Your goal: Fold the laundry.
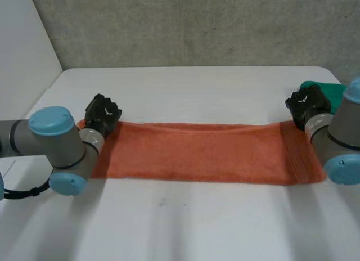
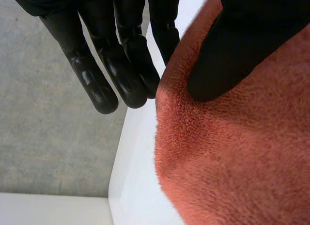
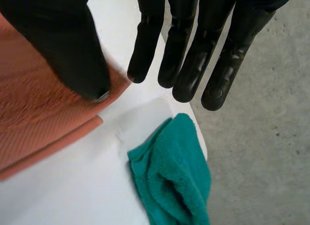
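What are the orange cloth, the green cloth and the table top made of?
Orange cloth: likely cotton terry, matte, with a fuzzy looped pile. Green cloth: seemingly the same plush terry. Table: smooth white with a faint sheen, perhaps laminate.

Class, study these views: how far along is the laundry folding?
Done: the orange towel lies as a long strip, two layers showing at its right end. In hand: the left hand and right hand each hold a far corner up off the table, fingers straight. Left: folding it shorter; the green cloth lies crumpled, untouched.

The right arm hides part of the green cloth and a corner of the orange towel.
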Tool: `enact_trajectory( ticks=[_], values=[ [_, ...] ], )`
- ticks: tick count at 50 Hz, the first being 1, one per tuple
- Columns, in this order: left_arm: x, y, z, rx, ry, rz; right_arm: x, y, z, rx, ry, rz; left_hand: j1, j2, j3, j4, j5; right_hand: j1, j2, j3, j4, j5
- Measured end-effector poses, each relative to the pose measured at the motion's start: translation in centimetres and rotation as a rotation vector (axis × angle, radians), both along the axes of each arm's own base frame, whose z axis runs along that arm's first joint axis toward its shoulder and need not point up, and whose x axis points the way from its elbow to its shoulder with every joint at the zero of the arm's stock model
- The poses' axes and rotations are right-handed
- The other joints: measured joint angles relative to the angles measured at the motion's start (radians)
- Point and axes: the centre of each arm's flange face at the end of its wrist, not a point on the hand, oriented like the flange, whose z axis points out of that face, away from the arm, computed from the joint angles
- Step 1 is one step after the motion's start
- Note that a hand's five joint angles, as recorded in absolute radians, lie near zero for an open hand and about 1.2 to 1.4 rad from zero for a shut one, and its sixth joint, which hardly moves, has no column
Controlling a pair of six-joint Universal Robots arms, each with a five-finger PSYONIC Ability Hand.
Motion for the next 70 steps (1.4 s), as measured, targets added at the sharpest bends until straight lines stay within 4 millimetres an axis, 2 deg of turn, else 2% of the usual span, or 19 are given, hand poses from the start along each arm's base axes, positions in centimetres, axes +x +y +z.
enact_trajectory(
  ticks=[3, 4, 6, 11, 16, 17, 21, 32, 35, 38, 40, 44, 50, 51, 53, 55, 63, 67, 70],
  values=[
    [-0.2, 0.4, 0.1, 0.002, -0.001, -0.007, 0.0, -0.1, 0.4, 0.018, -0.038, -0.008, 0.000, 0.000, 0.000, 0.000, 0.000, 0.034, 0.033, 0.028, 0.030, 0.027],
    [-0.5, 1.2, 0.4, 0.002, -0.002, -0.018, -0.3, -0.3, 1.5, 0.071, -0.121, -0.019, 0.000, 0.000, 0.000, 0.000, 0.000, 0.114, 0.134, 0.130, 0.127, 0.098],
    [-0.5, 1.6, 0.8, -0.001, -0.001, -0.023, -0.4, -0.3, 2.2, 0.114, -0.172, -0.019, 0.000, 0.000, 0.000, 0.000, 0.000, 0.192, 0.237, 0.232, 0.228, 0.188],
    [-0.7, 1.7, 1.7, -0.034, 0.012, -0.028, -0.6, -0.2, 2.9, 0.208, -0.255, 0.002, 0.000, 0.000, 0.000, 0.000, 0.000, 0.212, 0.257, 0.266, 0.267, 0.231],
    [-1.0, 0.9, 1.6, -0.073, 0.026, -0.026, -0.7, -0.6, 1.6, 0.291, -0.283, 0.018, 0.000, 0.000, 0.000, 0.000, 0.000, 0.207, 0.255, 0.264, 0.266, 0.233],
    [-1.0, 0.7, 1.4, -0.078, 0.027, -0.026, -0.7, -0.7, 1.2, 0.298, -0.281, 0.014, 0.000, 0.000, 0.000, 0.000, 0.000, 0.089, 0.106, 0.115, 0.123, 0.108],
    [-1.1, 0.4, 0.8, -0.079, 0.027, -0.023, -0.8, -1.0, 0.6, 0.304, -0.278, 0.000, 0.000, 0.000, 0.000, 0.000, 0.000, -0.040, -0.056, -0.061, -0.059, -0.056],
    [-0.9, 0.7, 1.1, -0.076, 0.025, -0.018, -1.9, -2.8, 0.1, 0.322, -0.373, -0.047, 0.000, 0.000, 0.000, 0.000, 0.000, -0.095, -0.118, -0.126, -0.134, -0.130],
    [-0.9, 0.8, 1.7, -0.084, 0.028, -0.017, -2.4, -3.6, -0.9, 0.373, -0.396, -0.057, 0.000, 0.000, 0.000, 0.000, 0.000, -0.156, -0.178, -0.192, -0.204, -0.204],
    [-0.9, 0.8, 1.8, -0.087, 0.030, -0.017, -2.5, -3.6, -1.0, 0.378, -0.398, -0.059, 0.000, 0.000, 0.000, 0.001, 0.000, -0.156, -0.178, -0.192, -0.204, -0.204],
    [-0.8, 0.9, 2.1, -0.092, 0.032, -0.018, -3.2, -4.3, -2.5, 0.441, -0.409, -0.076, 0.000, 0.000, 0.000, 0.003, 0.000, -0.189, -0.217, -0.223, -0.241, -0.243],
    [-0.8, 0.9, 2.1, -0.092, 0.032, -0.018, -3.5, -4.8, -3.6, 0.469, -0.416, -0.088, 0.000, 0.000, 0.000, 0.003, 0.000, -0.259, -0.309, -0.310, -0.322, -0.329],
    [-0.8, 0.9, 1.9, -0.087, 0.030, -0.018, -3.6, -5.4, -4.4, 0.473, -0.429, -0.096, 0.000, 0.000, 0.000, 0.003, 0.000, -0.260, -0.311, -0.317, -0.323, -0.333],
    [-0.8, 0.9, 1.8, -0.085, 0.030, -0.018, -3.6, -5.5, -4.6, 0.473, -0.431, -0.096, 0.000, 0.000, 0.000, 0.003, 0.000, -0.245, -0.294, -0.306, -0.311, -0.318],
    [-0.8, 0.9, 1.8, -0.084, 0.030, -0.018, -3.5, -5.6, -4.7, 0.472, -0.434, -0.096, 0.000, 0.000, 0.000, 0.003, 0.000, -0.091, -0.056, -0.064, -0.066, -0.168],
    [-0.8, 0.9, 1.8, -0.084, 0.030, -0.018, -3.5, -5.7, -4.8, 0.469, -0.436, -0.096, 0.000, 0.000, 0.000, 0.003, 0.000, -0.054, 0.137, 0.193, 0.188, -0.071],
    [-1.0, 0.5, 2.3, -0.106, 0.040, -0.018, -3.7, -6.3, -4.3, 0.433, -0.455, -0.096, 0.000, 0.000, 0.000, 0.003, 0.000, -0.013, 0.260, 0.262, 0.265, -0.049],
    [-1.2, 0.0, 2.8, -0.126, 0.050, -0.020, -3.6, -6.8, -3.6, 0.389, -0.470, -0.090, 0.000, 0.000, 0.000, 0.003, 0.000, 0.197, 0.263, 0.262, 0.265, 0.165],
    [-1.3, -0.4, 2.8, -0.136, 0.056, -0.020, -3.5, -7.1, -3.2, 0.360, -0.477, -0.085, 0.000, 0.000, 0.000, 0.003, 0.000, 0.211, 0.263, 0.262, 0.265, 0.233]
  ],
)
